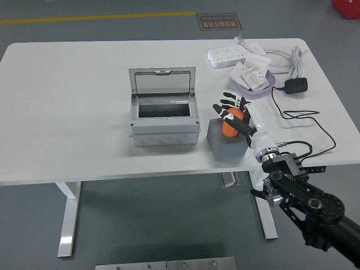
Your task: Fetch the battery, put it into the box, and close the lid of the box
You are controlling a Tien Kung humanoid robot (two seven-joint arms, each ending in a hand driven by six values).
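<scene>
- The right hand (233, 114) sits right of the frame's centre, its black arm (306, 205) coming in from the lower right corner.
- Its dark-tipped fingers (225, 104) are curled around the orange battery (231, 124), closing on it from above and from the right.
- The battery stands in the top of a grey block (227, 140), only its orange upper part showing between the fingers; whether it has lifted clear of the block cannot be told.
- The block rests on the white table (67, 95), just right of the grey box (164, 119) and apart from it.
- The box is at the centre of the frame, with its lid (162, 82) hinged up at the far side and standing nearly upright, so the dark opening (163, 109) is uncovered.
- In the upper right of the frame lies a white power strip (228, 55), with a white cable (288, 61) looped to its right.
- Just below the strip, a purple dish (269, 83) holds small white packets (252, 75).
- To the right of the dish sits a black adapter (296, 85); its thin black cord (304, 121) trails down toward the table's near right edge.
- Beyond the table's far edge, at the top of the frame, the grey floor carries a yellow line (95, 17) and a dark floor sign (219, 22).
</scene>
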